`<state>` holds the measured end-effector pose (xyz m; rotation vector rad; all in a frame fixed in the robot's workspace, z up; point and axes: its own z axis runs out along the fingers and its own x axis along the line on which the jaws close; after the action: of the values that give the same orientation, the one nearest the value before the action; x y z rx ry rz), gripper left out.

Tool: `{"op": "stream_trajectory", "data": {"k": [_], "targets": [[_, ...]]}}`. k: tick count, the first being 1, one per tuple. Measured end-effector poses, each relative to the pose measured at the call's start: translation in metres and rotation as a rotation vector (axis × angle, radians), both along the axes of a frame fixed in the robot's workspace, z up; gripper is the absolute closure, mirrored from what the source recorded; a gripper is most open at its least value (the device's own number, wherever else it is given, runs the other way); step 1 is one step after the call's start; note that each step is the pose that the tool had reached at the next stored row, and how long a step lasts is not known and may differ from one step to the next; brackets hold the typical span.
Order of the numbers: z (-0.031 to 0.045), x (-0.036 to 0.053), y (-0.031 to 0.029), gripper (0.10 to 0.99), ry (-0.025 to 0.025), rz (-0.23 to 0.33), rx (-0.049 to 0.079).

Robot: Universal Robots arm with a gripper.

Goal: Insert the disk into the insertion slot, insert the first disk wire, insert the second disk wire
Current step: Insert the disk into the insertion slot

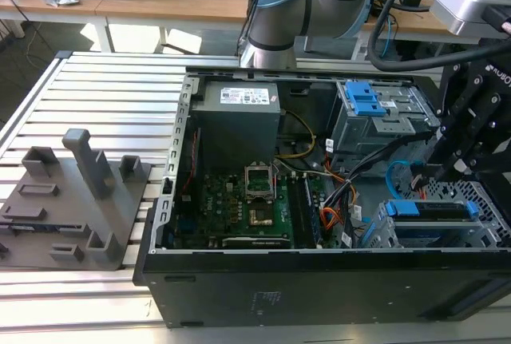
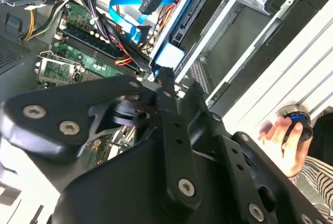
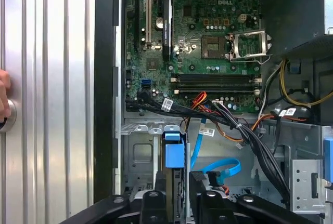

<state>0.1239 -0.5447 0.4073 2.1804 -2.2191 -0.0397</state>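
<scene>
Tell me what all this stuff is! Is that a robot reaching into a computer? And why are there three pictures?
Yes! That is a robot arm working inside an open computer case, which lies on a metal table. One picture comes from a camera standing off to the side. The other two come from little cameras riding on the arm's wrist, so they look past its black gripper. The gripper is right at the disk, a drive in a bright blue frame that sits in a grey metal slot. A light-blue cable curls beside it. The green board is the computer's main circuit board. On the exterior view's left, a grey plastic stand rests on the table. A person's hand shows at the table's edge in the second wrist view.
</scene>
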Motion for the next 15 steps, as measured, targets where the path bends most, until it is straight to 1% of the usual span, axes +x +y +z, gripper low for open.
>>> {"op": "stream_trajectory", "data": {"k": [1,2,3,10,15], "targets": [[0.0000,0.0000,0.0000,0.792,0.0000,0.000,0.000],[0.0000,0.0000,0.0000,0.910,0.0000,0.000,0.000],[-0.0001,0.0000,0.0000,0.980,0.0000,0.000,0.000],[-0.0003,0.0000,0.0000,0.980,0.0000,0.000,0.000],[-0.0012,0.0042,0.0000,0.980,0.0014,0.000,0.000]]}}
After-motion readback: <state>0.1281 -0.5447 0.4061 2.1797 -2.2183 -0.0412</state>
